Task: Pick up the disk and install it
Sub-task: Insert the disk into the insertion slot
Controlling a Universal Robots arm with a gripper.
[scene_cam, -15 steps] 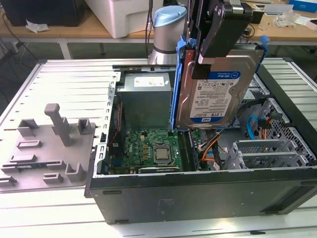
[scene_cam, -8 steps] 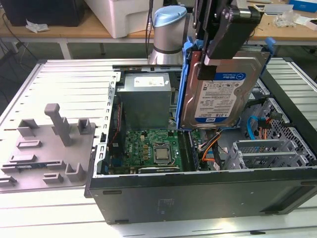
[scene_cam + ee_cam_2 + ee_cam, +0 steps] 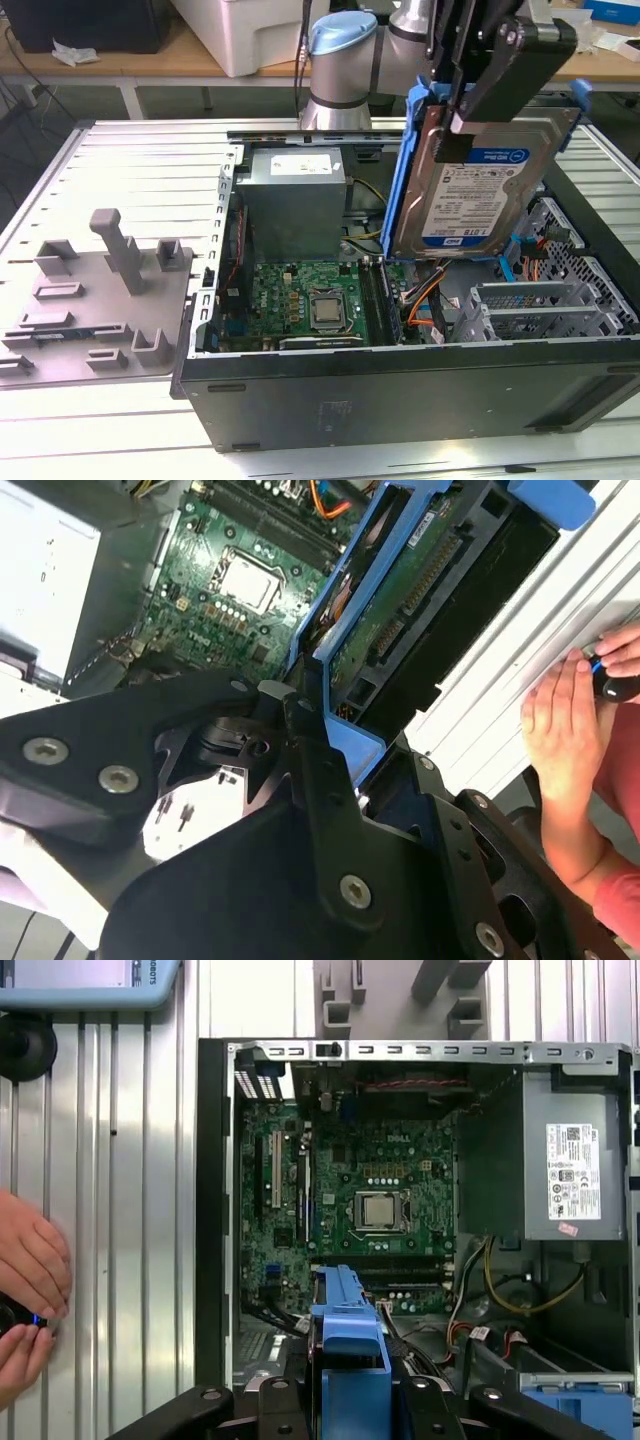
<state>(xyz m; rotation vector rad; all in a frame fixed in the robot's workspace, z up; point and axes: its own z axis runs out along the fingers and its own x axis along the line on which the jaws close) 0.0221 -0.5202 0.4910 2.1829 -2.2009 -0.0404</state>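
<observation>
The disk (image 3: 470, 190) shows a smooth silvery metal face, with a glossy white-and-blue paper label on it. Round its edges runs a blue plastic bracket (image 3: 403, 170) with a soft sheen. The gripper (image 3: 458, 118) looks matt black and hard. Below, the table (image 3: 130, 170) is ribbed pale metal, brushed and faintly shiny. The power supply (image 3: 295, 200) is dull grey sheet metal with a white paper sticker. The motherboard (image 3: 300, 295) gleams green, and its processor (image 3: 327, 310) has a polished metal lid. The fixture (image 3: 100, 290) looks like matt grey plastic.
</observation>
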